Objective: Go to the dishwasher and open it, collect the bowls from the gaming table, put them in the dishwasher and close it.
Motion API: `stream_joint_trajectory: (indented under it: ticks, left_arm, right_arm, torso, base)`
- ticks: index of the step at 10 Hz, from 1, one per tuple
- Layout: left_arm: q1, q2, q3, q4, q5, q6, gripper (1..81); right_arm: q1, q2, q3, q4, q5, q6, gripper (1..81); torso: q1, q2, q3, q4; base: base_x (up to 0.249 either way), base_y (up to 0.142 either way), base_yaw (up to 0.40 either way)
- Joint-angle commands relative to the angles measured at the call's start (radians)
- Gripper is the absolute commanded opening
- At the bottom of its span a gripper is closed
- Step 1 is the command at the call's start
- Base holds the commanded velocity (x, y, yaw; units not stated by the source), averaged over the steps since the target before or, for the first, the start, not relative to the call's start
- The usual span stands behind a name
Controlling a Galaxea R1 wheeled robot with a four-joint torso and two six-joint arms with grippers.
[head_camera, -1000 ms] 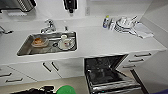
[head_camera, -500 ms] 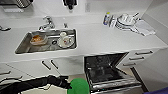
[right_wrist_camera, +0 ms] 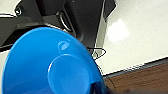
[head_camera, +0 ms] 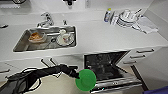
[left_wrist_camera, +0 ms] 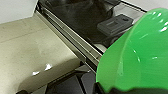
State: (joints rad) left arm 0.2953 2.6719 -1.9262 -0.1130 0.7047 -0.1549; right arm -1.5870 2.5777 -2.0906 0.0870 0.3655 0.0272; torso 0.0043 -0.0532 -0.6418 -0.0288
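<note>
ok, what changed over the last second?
The left arm swung right, carrying the green bowl from below the sink to the open dishwasher's door. Sink, counter crockery and dishwasher stayed put.

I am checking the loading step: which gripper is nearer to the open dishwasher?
Left. The left gripper holds the green bowl over the dishwasher door's edge. The right gripper's distance cannot be judged.
</note>
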Motion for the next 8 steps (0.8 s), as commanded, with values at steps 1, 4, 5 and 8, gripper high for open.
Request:
stream_joint_trajectory:
  ticks: [1, 4, 5, 8]
  left_arm:
    - [-0.189, 0.041, -0.078, -0.059, 0.095, -0.009, 1.0]
    - [-0.202, 0.181, -0.177, -0.057, 0.09, -0.009, 1.0]
    - [-0.207, 0.235, -0.218, -0.054, 0.09, -0.009, 1.0]
    - [-0.235, 0.35, -0.281, -0.051, 0.09, -0.009, 1.0]
  right_arm:
    - [-0.028, -0.021, 0.012, -0.016, -0.083, -0.001, 1.0]
    - [-0.022, -0.014, 0.008, -0.016, -0.083, -0.001, 1.0]
    - [-0.017, -0.012, 0.008, -0.016, -0.083, -0.001, 1.0]
    - [-0.017, -0.002, 0.006, -0.02, -0.085, 0.0, 1.0]
  torso:
    - [0.0, 0.0, 0.0, 0.0]
    - [0.0, 0.0, 0.0, 0.0]
    - [0.0, 0.0, 0.0, 0.0]
    - [0.0, 0.0, 0.0, 0.0]
  base:
    - [0.0, 0.0, 0.0]
    - [0.0, 0.0, 0.0]
    - [0.0, 0.0, 0.0]
    - [0.0, 0.0, 0.0]
